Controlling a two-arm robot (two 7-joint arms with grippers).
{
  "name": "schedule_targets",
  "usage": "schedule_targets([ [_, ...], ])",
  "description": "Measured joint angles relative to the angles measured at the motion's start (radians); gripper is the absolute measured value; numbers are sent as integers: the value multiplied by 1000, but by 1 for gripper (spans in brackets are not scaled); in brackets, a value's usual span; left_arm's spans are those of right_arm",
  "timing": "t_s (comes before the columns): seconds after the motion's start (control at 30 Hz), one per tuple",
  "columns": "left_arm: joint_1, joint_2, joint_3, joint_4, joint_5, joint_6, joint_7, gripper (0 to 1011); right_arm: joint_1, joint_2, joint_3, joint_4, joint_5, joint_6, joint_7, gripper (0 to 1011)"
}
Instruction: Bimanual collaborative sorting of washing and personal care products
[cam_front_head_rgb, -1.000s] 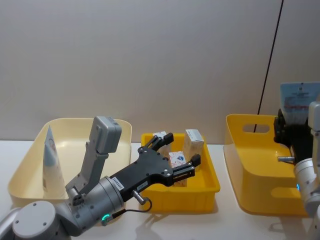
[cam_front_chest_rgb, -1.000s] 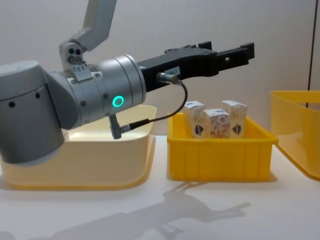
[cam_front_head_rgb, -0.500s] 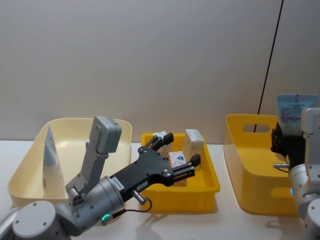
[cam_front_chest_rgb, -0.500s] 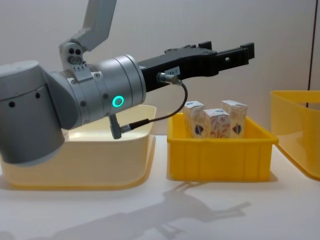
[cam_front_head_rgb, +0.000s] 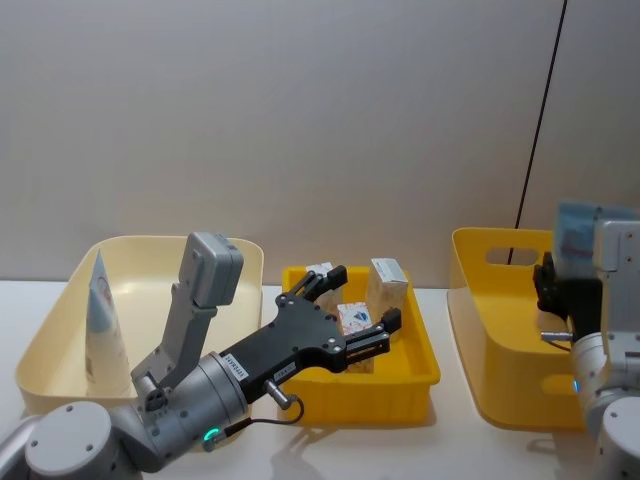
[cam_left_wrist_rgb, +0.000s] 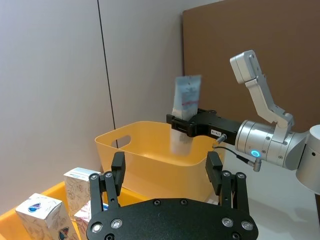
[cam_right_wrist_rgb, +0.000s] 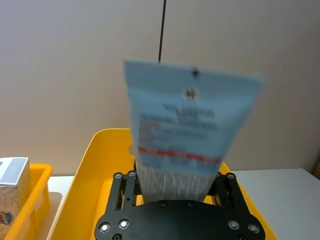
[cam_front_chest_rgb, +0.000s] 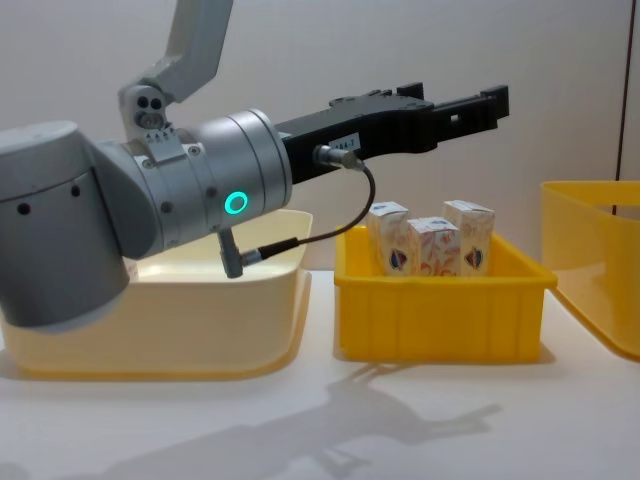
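**Cream bin** (cam_front_head_rgb: 150, 270), far left: one tube (cam_front_head_rgb: 104, 315) stands upright by the left wall. No gripper is near it, so risk is low.

**L gripper** (cam_front_head_rgb: 363, 295): hovers above the tray (cam_front_head_rgb: 370, 400), jaws apart, nothing held. Cartons (cam_front_chest_rgb: 433, 245) stand upright in the tray, packed close together.
- Risk: an off-centre descent puts a finger on a carton top instead of beside it. Result: crushed or toppled carton.
- Risk: jaws close on 2 cartons at once, since the gaps between them are narrow. The 2nd drops during lift.
- Risk: the wrist cable loop hangs near the tray's left rim and may snag there on a low approach.

**R gripper** (cam_right_wrist_rgb: 175, 177): jaws clamped around the middle of the held tube (cam_right_wrist_rgb: 187, 125), crimped end up, over the R bin (cam_front_head_rgb: 500, 330).
- Risk: the grip is near the middle and about half of the tube's length sits above the jaws. A fast wrist move can swing the top, and the soft body may slip or fold.
- Risk: releasing too high or too near a wall lets the held tube strike the rim and fall outside.
- Risk: if the destination is the cream bin, not the R bin, the path crosses the L arm. Arm contact is possible unless the moves are sequenced.
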Motion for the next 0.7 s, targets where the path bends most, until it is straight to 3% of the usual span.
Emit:
schedule_targets([
  [0.4,0,0,0,0,0,0,0,1000,3,-6,1,8,-4,5,-6,998],
  [0.7,0,0,0,0,0,0,0,1000,4,-8,2,10,-5,5,-8,1001],
])
